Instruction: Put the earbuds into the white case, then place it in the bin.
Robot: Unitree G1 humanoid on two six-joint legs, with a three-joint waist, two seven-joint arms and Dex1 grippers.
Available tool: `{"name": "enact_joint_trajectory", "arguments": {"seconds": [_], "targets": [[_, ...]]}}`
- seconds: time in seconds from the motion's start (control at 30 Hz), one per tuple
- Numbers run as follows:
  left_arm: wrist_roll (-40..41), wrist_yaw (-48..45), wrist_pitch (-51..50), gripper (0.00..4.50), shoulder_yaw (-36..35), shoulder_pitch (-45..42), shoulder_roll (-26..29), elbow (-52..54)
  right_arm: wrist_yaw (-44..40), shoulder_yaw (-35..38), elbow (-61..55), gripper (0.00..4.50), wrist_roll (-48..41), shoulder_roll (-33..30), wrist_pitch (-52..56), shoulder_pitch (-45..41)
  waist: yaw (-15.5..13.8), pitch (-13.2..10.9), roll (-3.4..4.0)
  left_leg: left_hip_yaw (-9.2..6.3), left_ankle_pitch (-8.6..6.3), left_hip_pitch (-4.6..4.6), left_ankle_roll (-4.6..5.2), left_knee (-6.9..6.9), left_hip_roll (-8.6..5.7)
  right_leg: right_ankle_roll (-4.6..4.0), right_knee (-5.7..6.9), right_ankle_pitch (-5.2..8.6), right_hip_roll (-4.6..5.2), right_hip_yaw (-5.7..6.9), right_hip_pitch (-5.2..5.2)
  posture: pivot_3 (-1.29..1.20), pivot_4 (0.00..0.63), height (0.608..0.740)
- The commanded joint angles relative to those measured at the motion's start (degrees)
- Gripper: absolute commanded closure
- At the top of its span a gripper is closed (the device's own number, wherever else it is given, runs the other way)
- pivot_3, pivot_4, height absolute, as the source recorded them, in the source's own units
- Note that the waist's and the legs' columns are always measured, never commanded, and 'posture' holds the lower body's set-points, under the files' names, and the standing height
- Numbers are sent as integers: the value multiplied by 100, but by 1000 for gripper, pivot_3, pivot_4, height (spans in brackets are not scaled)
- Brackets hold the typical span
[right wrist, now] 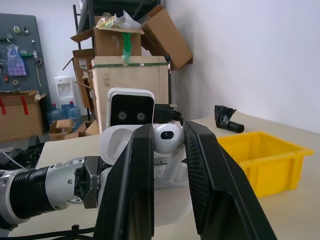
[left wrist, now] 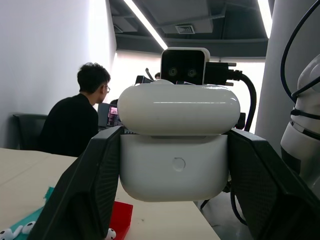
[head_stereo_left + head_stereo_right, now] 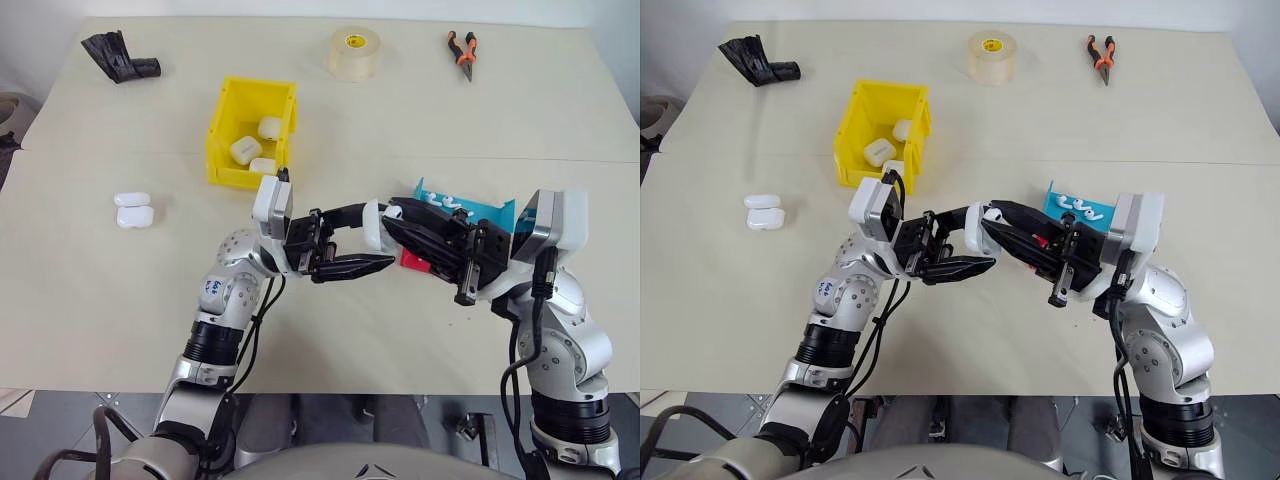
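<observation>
Jaws hold one case [image 2: 172, 150], one earbud [image 1: 166, 137].

Big cream table [image 3: 120, 320] with a seam across the middle. White wall [image 1: 260, 55] along the far side. Long ceiling lights [image 2: 145, 22] glowing overhead. Brown cardboard boxes [image 1: 132, 70] stacked high by a grey pegboard [image 1: 20, 45]. Person in black [image 2: 75, 120] sitting at a far desk.

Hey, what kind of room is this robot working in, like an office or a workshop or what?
Probably a lab or workshop that doubles as storage: stacked cardboard boxes on shelving, a pegboard hung with tools, and a person seated at a computer behind the worktable.
</observation>
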State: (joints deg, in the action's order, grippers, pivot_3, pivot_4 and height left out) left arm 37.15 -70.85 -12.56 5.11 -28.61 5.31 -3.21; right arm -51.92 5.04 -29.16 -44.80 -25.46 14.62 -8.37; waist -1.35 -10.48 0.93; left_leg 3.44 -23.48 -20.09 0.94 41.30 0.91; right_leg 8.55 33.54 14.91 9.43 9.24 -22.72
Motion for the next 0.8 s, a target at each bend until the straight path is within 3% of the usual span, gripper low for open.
{"name": "enact_joint_trajectory", "arguments": {"seconds": [0.03,0.8], "targets": [[250,105,179,1570,-277,-124,-98,179,-209,-73,-78,4000,-12,-189,89,208,-1,0,0,0,0,0,0,0,0,0,0,0,0,0,0,0,150,740],[249,176,228,1570,-388,-168,-87,121,-289,10,-107,4000,-67,-718,56,74,-4,0,0,0,0,-1,0,0,0,0,-1,0,0,0,0,0,150,740]]}}
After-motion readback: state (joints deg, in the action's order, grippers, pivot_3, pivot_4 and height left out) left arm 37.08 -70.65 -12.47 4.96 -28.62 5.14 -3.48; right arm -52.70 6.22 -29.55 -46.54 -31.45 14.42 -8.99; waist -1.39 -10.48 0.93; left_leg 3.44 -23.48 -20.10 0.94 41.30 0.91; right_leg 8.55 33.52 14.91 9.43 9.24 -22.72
